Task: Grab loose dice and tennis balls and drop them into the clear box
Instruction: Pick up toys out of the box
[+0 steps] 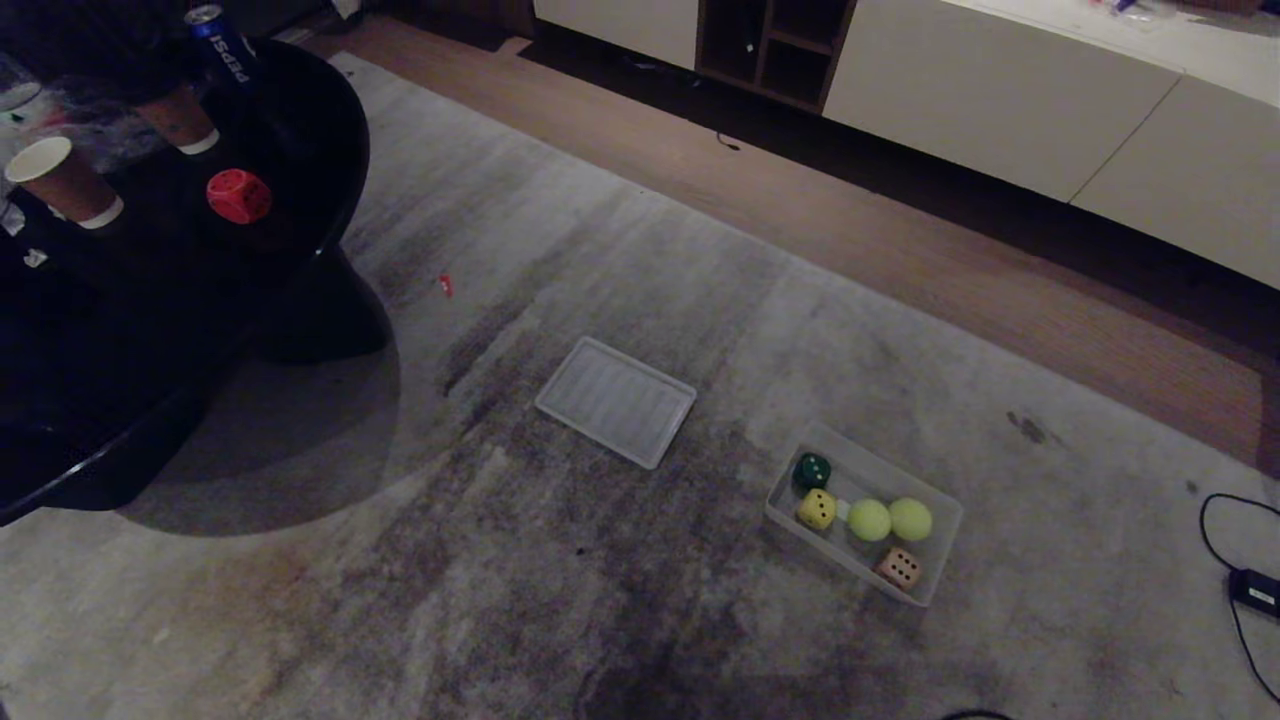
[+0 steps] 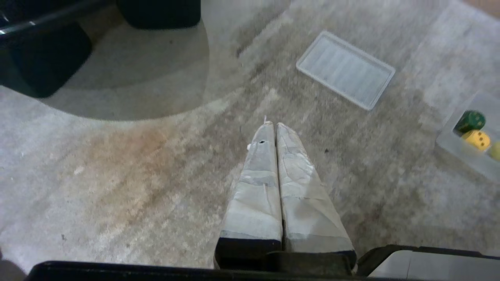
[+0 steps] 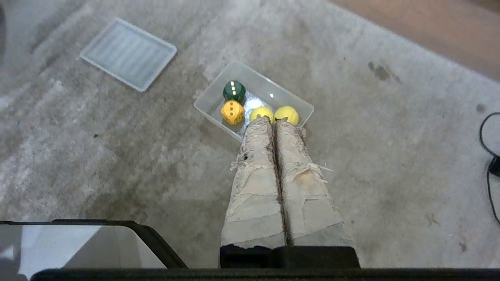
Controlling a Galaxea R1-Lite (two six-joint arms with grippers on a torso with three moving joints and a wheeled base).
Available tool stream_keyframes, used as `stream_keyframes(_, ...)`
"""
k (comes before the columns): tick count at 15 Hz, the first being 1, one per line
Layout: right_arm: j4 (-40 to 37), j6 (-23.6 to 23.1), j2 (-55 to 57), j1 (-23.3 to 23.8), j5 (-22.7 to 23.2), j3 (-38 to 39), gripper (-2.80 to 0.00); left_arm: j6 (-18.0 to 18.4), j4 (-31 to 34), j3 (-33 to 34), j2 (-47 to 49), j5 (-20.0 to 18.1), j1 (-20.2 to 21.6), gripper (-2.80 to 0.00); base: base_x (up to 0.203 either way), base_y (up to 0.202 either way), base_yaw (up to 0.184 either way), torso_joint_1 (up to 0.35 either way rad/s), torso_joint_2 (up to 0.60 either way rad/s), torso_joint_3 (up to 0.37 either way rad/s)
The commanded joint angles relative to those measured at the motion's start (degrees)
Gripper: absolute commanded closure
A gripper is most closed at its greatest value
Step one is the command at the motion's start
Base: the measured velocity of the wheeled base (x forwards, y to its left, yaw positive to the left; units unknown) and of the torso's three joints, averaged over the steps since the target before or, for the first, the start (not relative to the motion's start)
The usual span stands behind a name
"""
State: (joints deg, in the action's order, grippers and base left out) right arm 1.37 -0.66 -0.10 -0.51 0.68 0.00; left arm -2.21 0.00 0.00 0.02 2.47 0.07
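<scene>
The clear box [image 1: 890, 468] lies on the grey rug at the lower right. Inside it are a dark green die [image 1: 811, 470], a yellow die [image 1: 817, 509], a tan die [image 1: 899, 568] and two tennis balls [image 1: 869, 520] [image 1: 910, 519]. A red die [image 1: 239, 196] sits on the black table at the upper left. Neither arm shows in the head view. My left gripper [image 2: 272, 124] hangs shut and empty over bare rug. In its own view my right gripper [image 3: 273, 120] is shut and empty above the rug, its tips overlapping the near edge of the box [image 3: 273, 84] and hiding the tan die.
A flat ribbed clear panel [image 1: 616, 401] lies on the rug left of the box. The round black table [image 1: 300, 120] holds two paper cups [image 1: 62, 180] [image 1: 180, 118] and a Pepsi can [image 1: 222, 45]. A black cable and adapter [image 1: 1255, 590] lie at far right; white cabinets [image 1: 1000, 100] stand behind.
</scene>
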Motion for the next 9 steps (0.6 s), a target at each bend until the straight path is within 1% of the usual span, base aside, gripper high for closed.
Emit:
stream_keyframes(1,0.03,-0.04,0.06,-0.02,-0.03,0.62,0.00,0.01,0.00,0.09,0.06,-0.01,0.01,0.00,0.000,0.000,0.000,0.002,0.00,0.195)
stream_keyframes(9,0.03,-0.04,0.04,-0.02,-0.04,0.62,0.00,-0.08,0.00,0.09,0.06,0.07,0.01,0.00,0.000,0.000,0.000,0.002,0.00,0.202)
